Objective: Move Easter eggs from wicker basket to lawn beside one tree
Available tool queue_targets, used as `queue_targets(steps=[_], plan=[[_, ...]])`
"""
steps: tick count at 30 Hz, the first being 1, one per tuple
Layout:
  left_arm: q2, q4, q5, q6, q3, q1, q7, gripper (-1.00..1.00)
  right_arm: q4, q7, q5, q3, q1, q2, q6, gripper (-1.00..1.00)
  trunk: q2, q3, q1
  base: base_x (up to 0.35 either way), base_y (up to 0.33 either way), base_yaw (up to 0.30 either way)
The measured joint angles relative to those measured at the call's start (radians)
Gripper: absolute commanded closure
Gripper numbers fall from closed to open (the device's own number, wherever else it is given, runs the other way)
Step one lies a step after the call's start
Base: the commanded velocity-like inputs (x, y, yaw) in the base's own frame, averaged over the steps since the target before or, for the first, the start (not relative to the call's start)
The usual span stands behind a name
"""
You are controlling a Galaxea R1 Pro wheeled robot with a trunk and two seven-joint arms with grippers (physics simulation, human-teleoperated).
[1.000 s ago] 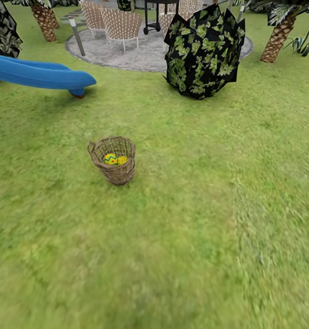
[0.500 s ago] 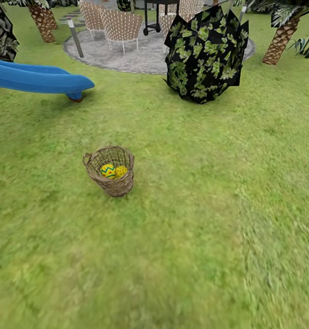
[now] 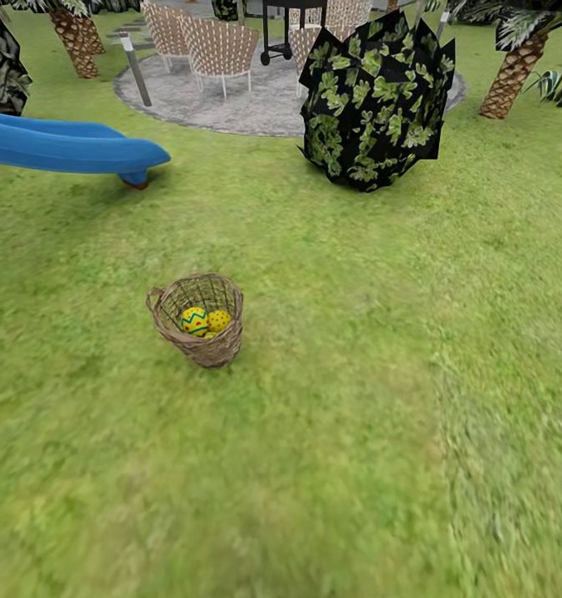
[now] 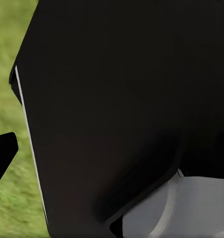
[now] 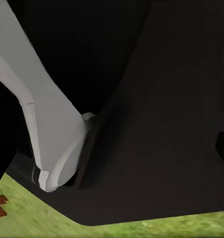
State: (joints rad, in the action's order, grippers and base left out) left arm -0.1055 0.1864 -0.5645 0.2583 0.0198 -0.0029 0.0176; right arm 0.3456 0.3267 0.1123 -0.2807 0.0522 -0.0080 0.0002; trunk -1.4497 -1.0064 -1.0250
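From the head view we see the wicker basket (image 3: 199,320) standing upright on the lawn (image 3: 330,432), well apart from every tree. Inside it lie the Easter eggs: one egg with blue zigzag bands (image 3: 194,321) touches a red-spotted egg (image 3: 219,321); a third we cannot make out clearly. Beyond the basket a blue slide (image 3: 69,149) ends on the grass, and a dark-leaved bush (image 3: 373,100) stands near the edge of a grey gravel circle (image 3: 231,104) with woven chairs (image 3: 221,48). Scaly-trunked palms (image 3: 506,73) rise further back. Through the wrist cameras we see dark robot body panels (image 4: 116,114) over grass; whether either tool is spread or pressed together we cannot tell.
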Motion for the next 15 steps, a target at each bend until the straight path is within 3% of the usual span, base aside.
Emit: queue_targets(steps=[4,8,11,12,15], plan=[[0.021,0.011,0.005,-0.026,0.000,-0.011,0.047,-1.00,0.024,-0.020,0.000,-0.004,0.000,0.001,0.045,-1.00,0.000,0.000,0.000,0.000,0.000,0.000],[0.044,0.048,0.025,-0.131,0.002,-0.046,0.125,-1.00,0.221,-0.023,0.000,-0.003,0.000,-0.001,0.258,-1.00,0.000,0.000,0.000,0.000,0.000,0.000],[0.063,0.146,0.037,-0.246,0.002,-0.055,0.151,-1.00,0.396,-0.022,0.000,-0.003,0.000,-0.003,0.456,-1.00,0.000,0.000,0.000,0.000,0.000,0.000],[0.082,0.227,0.039,-0.346,0.002,-0.057,0.154,-1.00,0.482,-0.022,0.000,-0.003,0.000,-0.003,0.532,-1.00,0.000,0.000,0.000,0.000,0.000,0.000],[0.113,0.335,0.039,-0.466,-0.001,-0.058,0.158,-1.00,0.549,-0.027,0.034,-0.003,-0.001,-0.004,0.594,-1.00,0.000,0.000,0.000,0.000,0.000,0.000]])
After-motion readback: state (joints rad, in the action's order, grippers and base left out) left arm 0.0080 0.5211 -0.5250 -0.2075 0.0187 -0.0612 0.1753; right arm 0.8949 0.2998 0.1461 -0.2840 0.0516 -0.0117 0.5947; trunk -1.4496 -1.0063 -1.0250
